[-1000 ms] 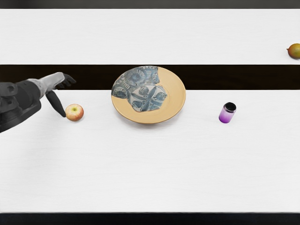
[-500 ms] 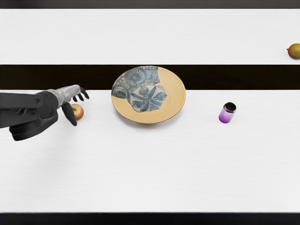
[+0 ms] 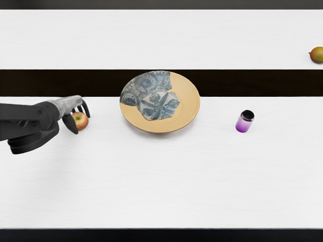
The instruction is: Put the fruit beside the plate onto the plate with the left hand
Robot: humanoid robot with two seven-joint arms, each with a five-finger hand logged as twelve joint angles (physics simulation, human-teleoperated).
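Just left of the plate (image 3: 187, 103), down on the table (image 3: 161, 176): apple (image 3: 81, 121), close enough for a short lift and sideways carry; wrapped by left hand (image 3: 71, 113), fingers (image 3: 85, 107) hooked over its top, thumb against its near side, apparently gripping for the lift; half a second earlier, spread above it, not curled; right hand out of sight.

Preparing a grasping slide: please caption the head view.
Left hand at the apple beside the patterned plate; purple jar to the plate's right, second fruit at the far right edge.
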